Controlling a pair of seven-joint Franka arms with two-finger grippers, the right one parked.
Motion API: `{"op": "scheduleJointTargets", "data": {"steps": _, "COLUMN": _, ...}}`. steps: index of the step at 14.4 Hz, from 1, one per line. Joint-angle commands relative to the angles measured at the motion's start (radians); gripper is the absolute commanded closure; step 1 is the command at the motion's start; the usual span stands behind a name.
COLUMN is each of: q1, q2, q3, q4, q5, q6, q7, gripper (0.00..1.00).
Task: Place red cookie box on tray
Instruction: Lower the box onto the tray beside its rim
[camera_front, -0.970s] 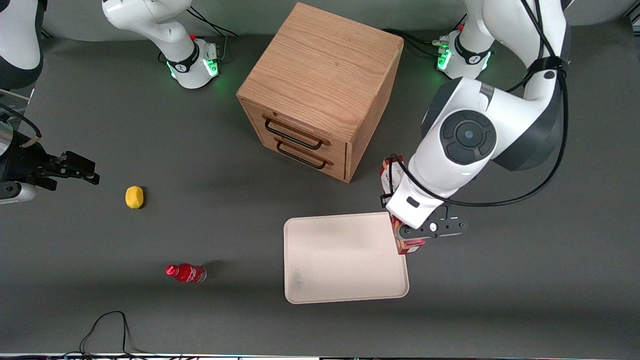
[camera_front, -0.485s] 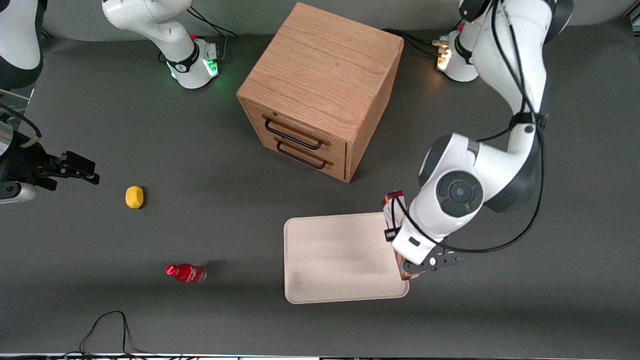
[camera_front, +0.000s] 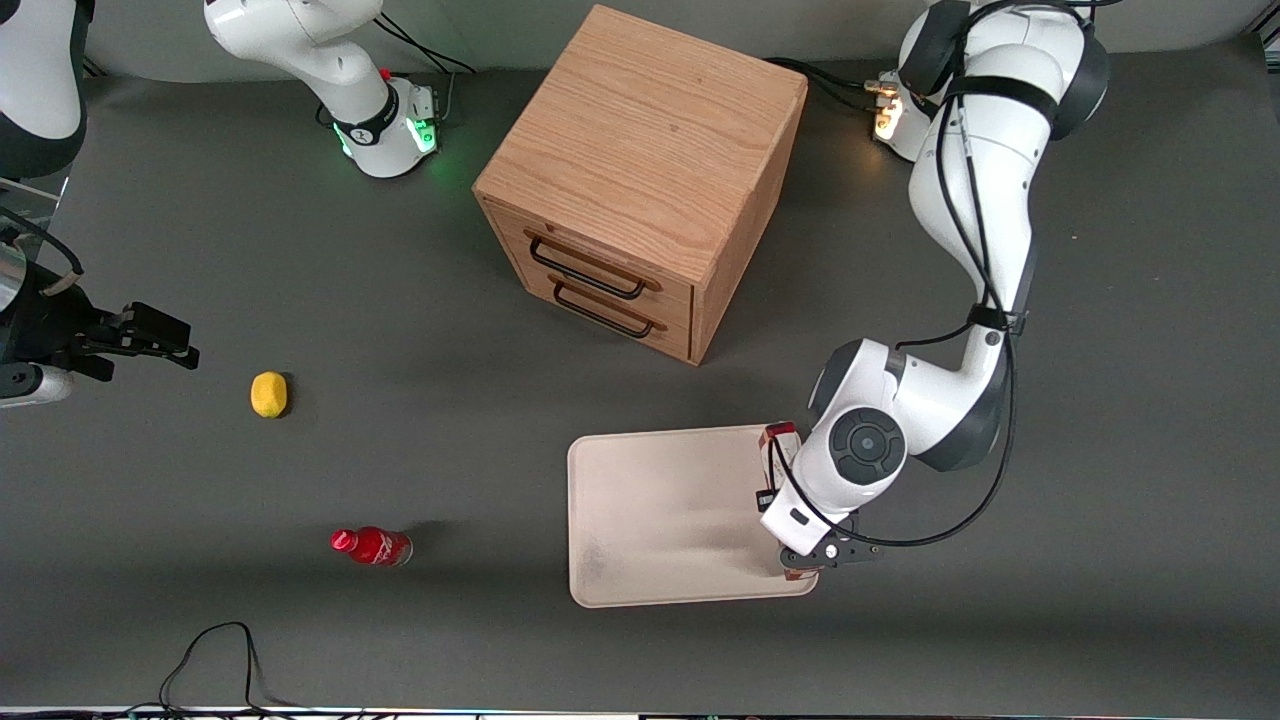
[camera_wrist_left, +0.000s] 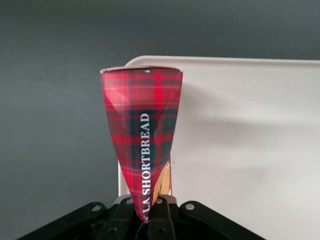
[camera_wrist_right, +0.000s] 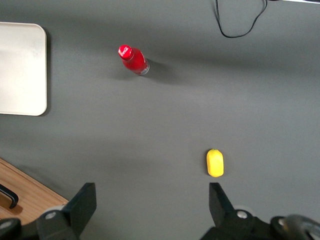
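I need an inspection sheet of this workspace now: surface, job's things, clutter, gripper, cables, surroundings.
Surface: dark grey table, matte.
Job's things: red cookie box held around its middle over the tray, along its edge toward the working arm's end; whether it touches, cannot tell.
Clutter: small red bottle and yellow lemon toward the parked arm's end; wooden drawer cabinet, both drawers shut.
Gripper: gripper above the tray's edge, jaws shut on the box.
Cables: black cable loop at the table edge nearest the camera.
Surroundings: the parked white robot arm.
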Motion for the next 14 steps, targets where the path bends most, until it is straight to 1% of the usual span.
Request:
{"op": "scheduleJointTargets", "data": {"steps": 1, "q1": -0.003, "q2": -0.001, "q3": -0.001, "q4": -0.012, "q5": 0.015, "q6": 0.020, "q7": 0.013, "gripper": 1.00}}
{"op": "scheduleJointTargets", "data": {"steps": 3, "q1": -0.003, "q2": 0.002, "q3": -0.001, "q4": -0.015, "q5": 0.015, "q6": 0.029, "q7": 0.013, "gripper": 1.00}}
{"op": "scheduleJointTargets", "data": {"steps": 4, "q1": -0.003, "q2": 0.002, "q3": -0.001, "q4": -0.019, "q5": 0.015, "q6": 0.029, "q7": 0.011, "gripper": 0.65}}
{"op": "scheduleJointTargets", "data": {"steps": 5, "q1": -0.005, "q2": 0.000, "q3": -0.001, "q4": -0.019, "q5": 0.017, "q6": 0.029, "q7": 0.011, "gripper": 0.11}}
{"op": "scheduleJointTargets", "data": {"steps": 6, "q1": -0.005, "q2": -0.001, "q3": -0.001, "q4": -0.019, "q5": 0.017, "q6": 0.029, "q7": 0.008, "gripper": 0.00}}
{"op": "scheduleJointTargets", "data": {"steps": 11, "q1": -0.003, "q2": -0.013, "q3": -0.001, "q4": -0.018, "q5": 0.017, "q6": 0.007, "q7": 0.007, "gripper": 0.00}}
{"op": "scheduleJointTargets", "data": {"steps": 12, "q1": -0.003, "q2": -0.033, "q3": -0.001, "q4": -0.018, "q5": 0.019, "q6": -0.009, "q7": 0.007, "gripper": 0.00}}
{"op": "scheduleJointTargets", "data": {"steps": 14, "q1": 0.001, "q2": -0.091, "q3": -0.004, "q4": -0.018, "q5": 0.012, "q6": -0.097, "q7": 0.004, "gripper": 0.00}}
